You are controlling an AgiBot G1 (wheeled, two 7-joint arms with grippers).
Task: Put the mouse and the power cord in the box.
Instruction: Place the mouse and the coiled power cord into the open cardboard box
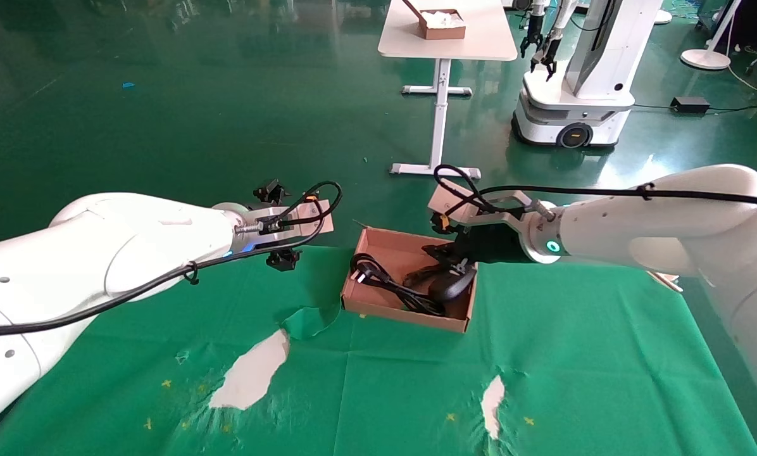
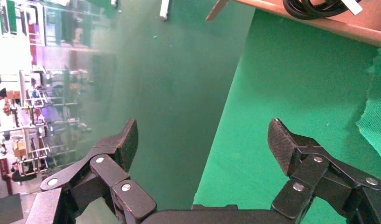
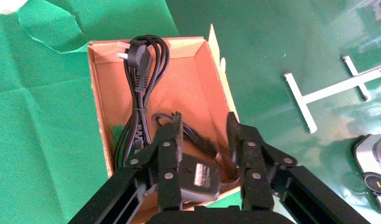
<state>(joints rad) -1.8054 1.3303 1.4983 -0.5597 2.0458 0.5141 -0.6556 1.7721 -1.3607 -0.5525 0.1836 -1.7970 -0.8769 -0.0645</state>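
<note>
Head view: shallow brown cardboard box [image 1: 385, 253] sits on the green cloth-covered bench [image 1: 575, 354], near its far edge. Inside it, along the near side, lies the thick black looped power cord [image 1: 385, 282] with its pronged plug toward the near left corner. The small black oval mouse [image 1: 451, 285] lies in the right part of the box, beside the cord. Right gripper [image 1: 457, 266] hangs over the box's right end, directly above the mouse; contact cannot be told from here. Left gripper [image 1: 283, 244] is held off to the left of the box, above the bench's far edge, carrying nothing. White patches show through tears in the cloth at the near side.

Left wrist view: left gripper [image 2: 202, 140] jaws spread wide with nothing between them, green cloth and floor beneath. A corner of the box [image 2: 347, 25] with a bit of the cord [image 2: 314, 7] shows at the frame edge.

Right wrist view: right gripper [image 3: 204, 135] jaws slightly apart over the box [image 3: 197, 79]. The mouse [image 3: 197, 176] lies label side up beneath them, tight against one jaw, not clamped. Its thin cable curls on the box floor. The power cord [image 3: 139, 93] lies full length along the opposite wall.
</note>
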